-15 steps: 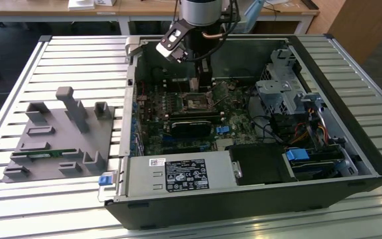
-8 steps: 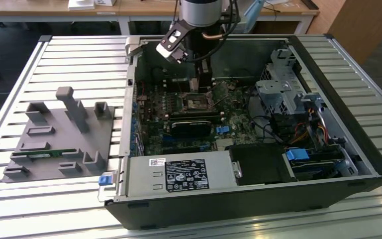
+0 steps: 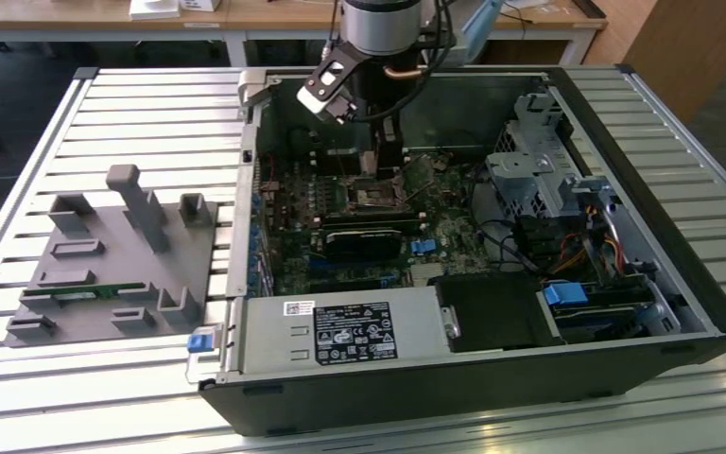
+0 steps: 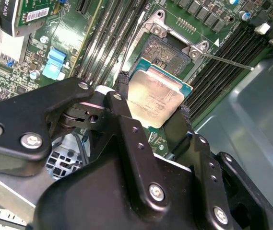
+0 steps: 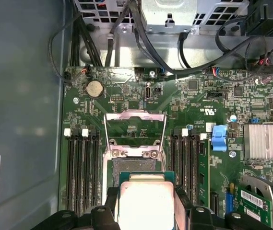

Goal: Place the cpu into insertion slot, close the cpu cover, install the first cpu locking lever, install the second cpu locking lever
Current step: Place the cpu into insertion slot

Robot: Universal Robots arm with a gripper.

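Black end effector [image 5: 146,200] is clamped on the flat square silver-topped cpu [image 4: 155,96], held close by the empty square black insertion slot [image 5: 135,167]. Thin silvery cpu cover [image 5: 135,114] is raised open. Green motherboard [image 5: 198,103] is housed in the open black computer case [image 3: 464,397] on the slatted desk [image 3: 148,104]; a white printed label [image 3: 351,333] is noted.

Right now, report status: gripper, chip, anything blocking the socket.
Black gripper shut on square silver-grey cpu. Held over square black insertion slot. Silvery metal cpu cover open; nothing blocking.
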